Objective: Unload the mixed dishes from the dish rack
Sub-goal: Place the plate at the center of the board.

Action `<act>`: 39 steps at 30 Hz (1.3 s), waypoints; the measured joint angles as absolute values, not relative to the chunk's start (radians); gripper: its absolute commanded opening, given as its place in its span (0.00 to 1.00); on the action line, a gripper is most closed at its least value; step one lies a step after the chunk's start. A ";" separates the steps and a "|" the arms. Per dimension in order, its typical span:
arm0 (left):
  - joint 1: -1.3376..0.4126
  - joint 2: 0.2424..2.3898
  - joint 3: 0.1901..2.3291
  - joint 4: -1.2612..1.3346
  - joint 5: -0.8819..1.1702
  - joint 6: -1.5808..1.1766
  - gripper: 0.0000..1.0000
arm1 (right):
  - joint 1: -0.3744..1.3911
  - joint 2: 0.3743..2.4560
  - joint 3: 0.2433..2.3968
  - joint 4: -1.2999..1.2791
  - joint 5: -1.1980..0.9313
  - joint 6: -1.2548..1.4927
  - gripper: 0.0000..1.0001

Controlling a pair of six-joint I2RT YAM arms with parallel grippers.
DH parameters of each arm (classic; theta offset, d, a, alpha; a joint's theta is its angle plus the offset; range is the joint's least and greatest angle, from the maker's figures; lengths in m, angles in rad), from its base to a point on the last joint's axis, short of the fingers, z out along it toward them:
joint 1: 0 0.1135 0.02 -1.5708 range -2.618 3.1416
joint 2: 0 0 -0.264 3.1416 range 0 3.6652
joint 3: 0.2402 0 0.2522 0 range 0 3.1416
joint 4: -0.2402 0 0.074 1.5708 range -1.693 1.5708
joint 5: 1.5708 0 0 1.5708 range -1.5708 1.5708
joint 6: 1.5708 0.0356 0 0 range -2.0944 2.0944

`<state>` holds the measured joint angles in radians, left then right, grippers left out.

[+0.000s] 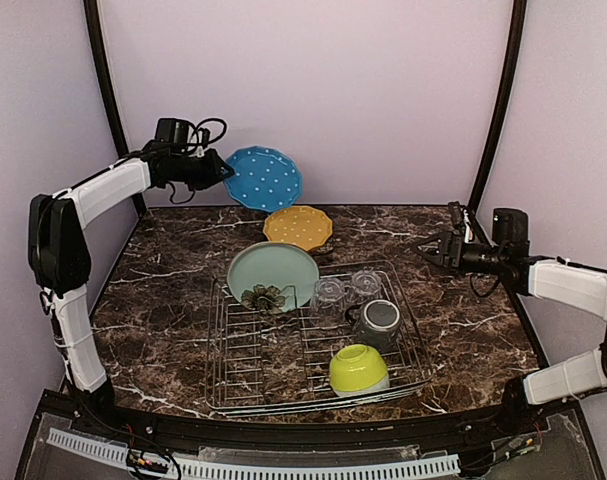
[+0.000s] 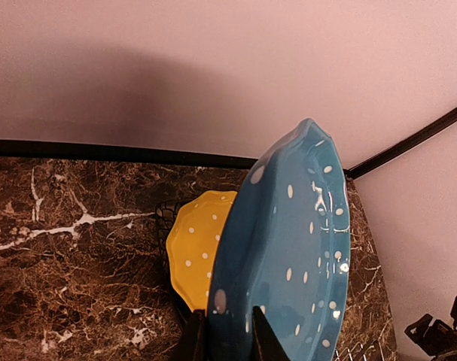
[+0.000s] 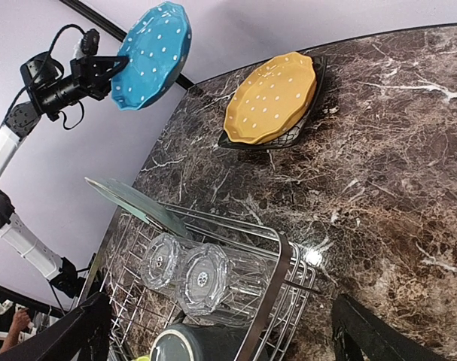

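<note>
The dish rack (image 1: pixel 223 360) sits nearest the arm bases and is partly loaded. It holds the lime-green bowl (image 1: pixel 359 368) at its near side, then the dark grey mug (image 1: pixel 379 320), and then the two clear glasses (image 1: pixel 345 289) lying just below and to the inside of the right end effector (image 1: pixel 428 250). That end effector has its jaws spread wide with nothing in them, and it hangs over the tabletop (image 1: pixel 163 300) off the rack's far right corner. The pale teal plate (image 1: pixel 273 270) leans at the rack's far left.

Beyond the rack, the yellow plate (image 1: pixel 298 227) lies in a black wire-mesh basket, down and to the right of the left end effector (image 1: pixel 226 172). That end effector is pinched onto the rim of the dotted blue plate (image 1: pixel 264 178) and holds it high and on edge.

The step in hand looks like setting the blue plate down with the unloaded ones. To do it well, the plate should be tipped toward flat while it descends, centred over the yellow plate and released only once it rests there. A rim-only pinch gives little hold against a swing.

The back wall (image 1: pixel 383 100) stands close behind the held plate and the frame post (image 1: pixel 108 90) is at the arm's left, so the free path runs downward and toward the rack. There is bare tabletop beneath the left end effector.
</note>
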<state>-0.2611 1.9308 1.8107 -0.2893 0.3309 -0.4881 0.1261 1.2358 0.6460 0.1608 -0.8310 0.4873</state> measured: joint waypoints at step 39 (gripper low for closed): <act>-0.356 2.267 1.767 -0.039 0.349 -0.723 0.02 | 0.126 1.234 0.602 0.179 -0.810 0.488 0.99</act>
